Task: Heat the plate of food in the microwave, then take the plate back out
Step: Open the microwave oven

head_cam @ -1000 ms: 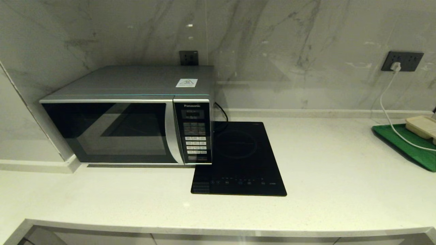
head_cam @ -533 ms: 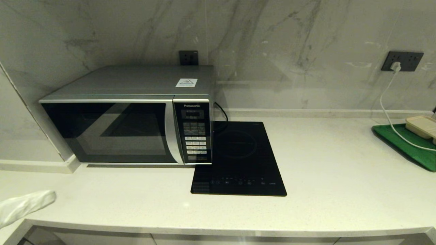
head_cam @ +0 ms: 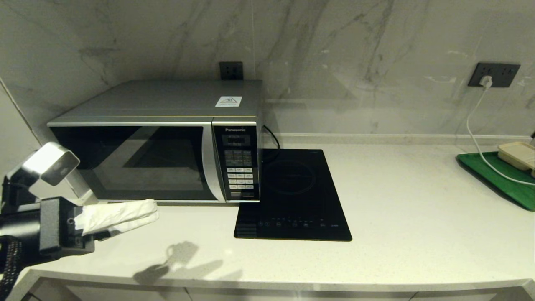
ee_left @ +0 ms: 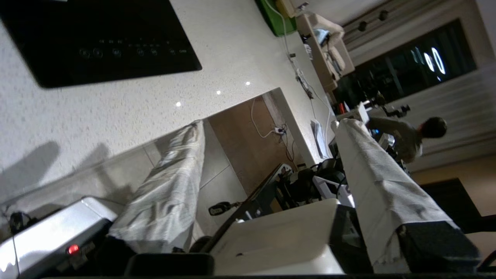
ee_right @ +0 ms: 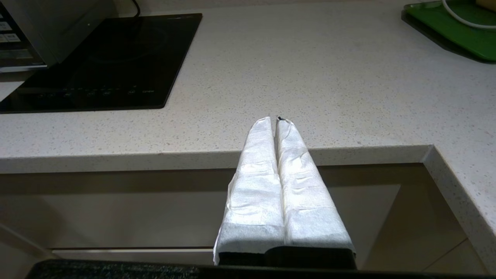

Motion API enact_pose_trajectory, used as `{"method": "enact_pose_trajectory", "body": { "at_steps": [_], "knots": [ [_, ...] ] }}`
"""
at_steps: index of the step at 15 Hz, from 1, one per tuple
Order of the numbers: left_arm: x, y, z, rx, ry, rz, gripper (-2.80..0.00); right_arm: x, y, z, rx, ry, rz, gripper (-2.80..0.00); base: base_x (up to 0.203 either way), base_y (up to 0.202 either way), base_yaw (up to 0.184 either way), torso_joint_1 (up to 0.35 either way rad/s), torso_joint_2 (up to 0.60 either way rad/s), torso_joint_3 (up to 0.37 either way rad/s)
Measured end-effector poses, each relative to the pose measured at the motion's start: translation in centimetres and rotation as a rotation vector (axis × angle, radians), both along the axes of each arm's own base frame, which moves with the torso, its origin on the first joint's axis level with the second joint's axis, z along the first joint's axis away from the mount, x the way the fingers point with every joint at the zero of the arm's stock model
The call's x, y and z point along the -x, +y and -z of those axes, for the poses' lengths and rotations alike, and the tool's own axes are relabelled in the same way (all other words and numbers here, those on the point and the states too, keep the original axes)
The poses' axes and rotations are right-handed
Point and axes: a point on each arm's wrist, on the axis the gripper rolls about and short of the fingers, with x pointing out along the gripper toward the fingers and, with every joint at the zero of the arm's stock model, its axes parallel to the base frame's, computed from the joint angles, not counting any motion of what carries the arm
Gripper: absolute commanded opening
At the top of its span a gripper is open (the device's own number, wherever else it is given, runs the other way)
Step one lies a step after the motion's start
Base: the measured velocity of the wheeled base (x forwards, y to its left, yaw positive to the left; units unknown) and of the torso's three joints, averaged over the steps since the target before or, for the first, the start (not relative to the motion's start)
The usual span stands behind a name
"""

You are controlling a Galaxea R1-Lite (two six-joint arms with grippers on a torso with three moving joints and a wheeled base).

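The silver microwave (head_cam: 159, 142) stands at the back left of the counter with its dark door closed and its curved handle (head_cam: 211, 167) beside the keypad. The plate of food is out of view. My left gripper (head_cam: 152, 214) hovers above the counter in front of the microwave's lower left corner, pointing right. Its cloth-wrapped fingers stand open with nothing between them in the left wrist view (ee_left: 269, 124). My right gripper (ee_right: 276, 120) is shut and empty, held low at the counter's front edge, outside the head view.
A flat black induction hob (head_cam: 292, 196) lies right of the microwave. At the far right, a green tray (head_cam: 497, 175) carries a beige lidded box (head_cam: 518, 154), and a white cable (head_cam: 476, 138) runs to a wall socket.
My left arm has come into view from the lower left, sinking and moving right toward the microwave's front. Its fingers have spread apart.
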Motion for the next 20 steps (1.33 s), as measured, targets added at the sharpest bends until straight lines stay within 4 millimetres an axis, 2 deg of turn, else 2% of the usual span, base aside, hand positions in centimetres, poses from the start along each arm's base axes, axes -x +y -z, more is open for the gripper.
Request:
{"method": "enact_pose_trajectory", "body": {
  "at_steps": [3,8,11,14,17,20],
  "knots": [
    [-3.8,1.1,3.1,0.001,-0.084,0.080,0.00,0.0,0.0,0.0,0.000,0.000,0.000,-2.80,0.000,0.000,0.000,0.000,0.00,0.000],
    [-9.6,3.6,9.8,-0.101,-0.267,0.124,0.00,0.0,0.0,0.0,0.000,0.000,0.000,-2.80,0.000,0.000,0.000,0.000,0.00,0.000],
    [-11.8,4.3,11.8,-0.168,-0.285,0.080,0.00,0.0,0.0,0.0,0.000,0.000,0.000,-2.80,0.000,0.000,0.000,0.000,0.00,0.000],
    [-13.1,4.5,12.3,-0.216,-0.273,0.028,0.00,0.0,0.0,0.0,0.000,0.000,0.000,-2.80,0.000,0.000,0.000,0.000,0.00,0.000],
    [-14.5,4.4,11.6,-0.220,-0.317,0.034,0.00,0.0,0.0,0.0,0.000,0.001,0.000,-2.80,0.000,0.000,0.000,0.000,0.00,0.000],
    [-15.8,3.2,10.5,-0.220,-0.371,0.066,0.00,0.0,0.0,0.0,0.000,0.001,0.001,-2.80,0.000,0.000,0.000,0.000,0.00,0.000]
  ]
}}
